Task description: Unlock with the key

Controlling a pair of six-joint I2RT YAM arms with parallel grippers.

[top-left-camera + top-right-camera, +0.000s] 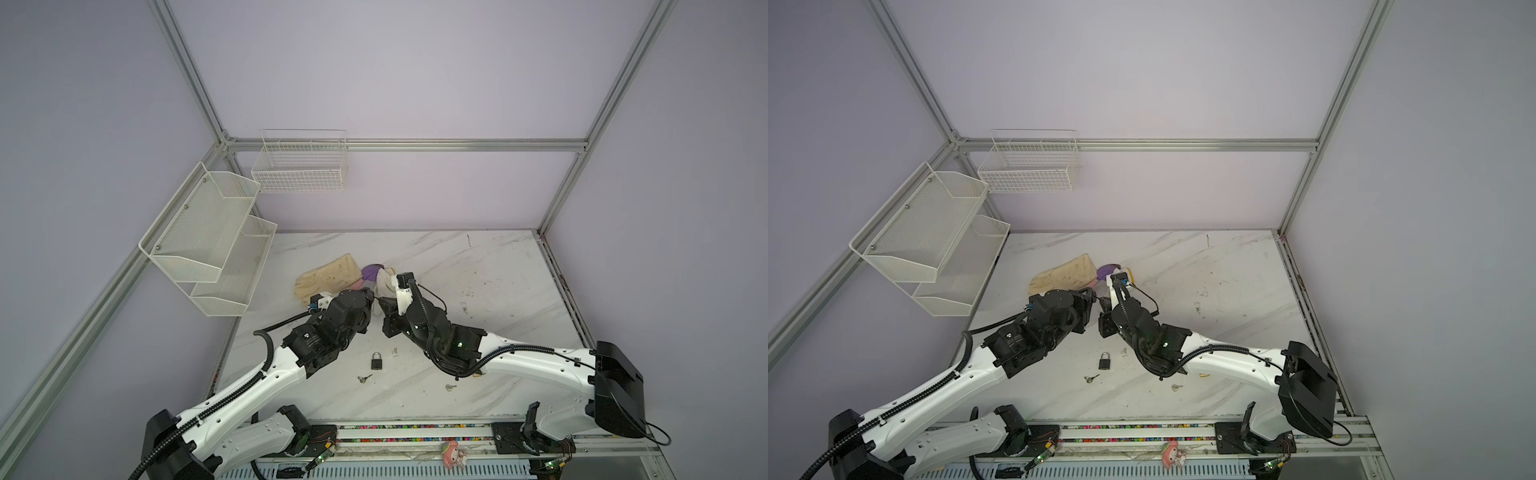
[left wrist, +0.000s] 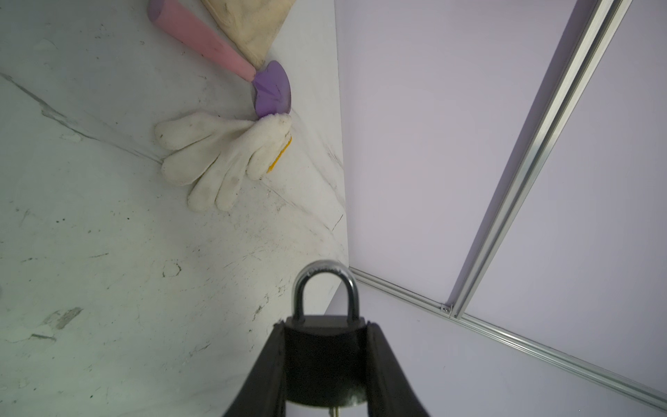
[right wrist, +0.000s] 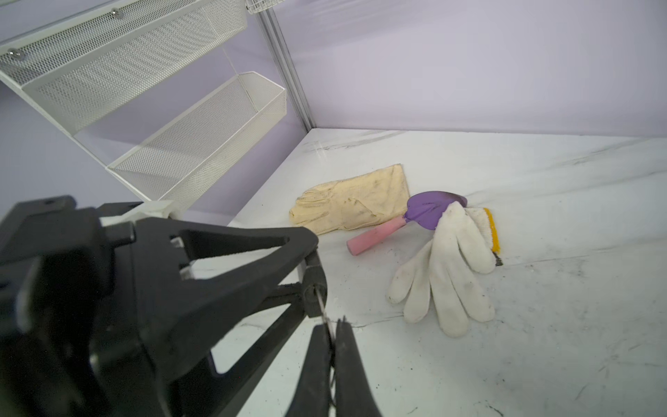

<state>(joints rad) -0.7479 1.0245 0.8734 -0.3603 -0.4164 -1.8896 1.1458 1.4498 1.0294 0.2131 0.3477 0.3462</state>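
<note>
**Top views:** landmark = trowel (image 1: 370,273), 1 only, purple blade, pink handle, mid-table. Gloves x2: yellow glove (image 1: 328,276) on its left side, white glove (image 1: 384,282) just right of it. L gripper (image 1: 370,296) & R gripper (image 1: 383,307) meet tip to tip just on the near side of the trowel; can't tell their grip from here. Nearer the camera and well apart from the trowel, a spare padlock (image 1: 377,361) lies flat. A spare key (image 1: 365,378) is just beside it and a second spare key (image 1: 451,387) lies further right. Both top views show these three. Table (image 1: 478,266): white marble-look top, scuffed, dark marks. Walls pale lilac, alu frame. Mesh rack (image 1: 208,237), 1, w/ 2 tiers, & wire basket (image 1: 301,166), 1, hang on the walls left of and beyond the trowel.

**Left wrist:** L gripper clenched on the gripped padlock (image 2: 325,346), dark body pinched btw both fingers. Silver shackle pokes past the tips, both legs seated in the body. White glove touches the trowel blade; yellow glove overlaps the handle.

**Right wrist:** R gripper clenched on the gripped key (image 3: 326,317). Its thin blade runs from the tips to the base of the gripped padlock, on the near side of the trowel. How deep it sits, can't tell.

Totals: padlocks 2, keys 3, gloves 2, trowel 1.
</note>
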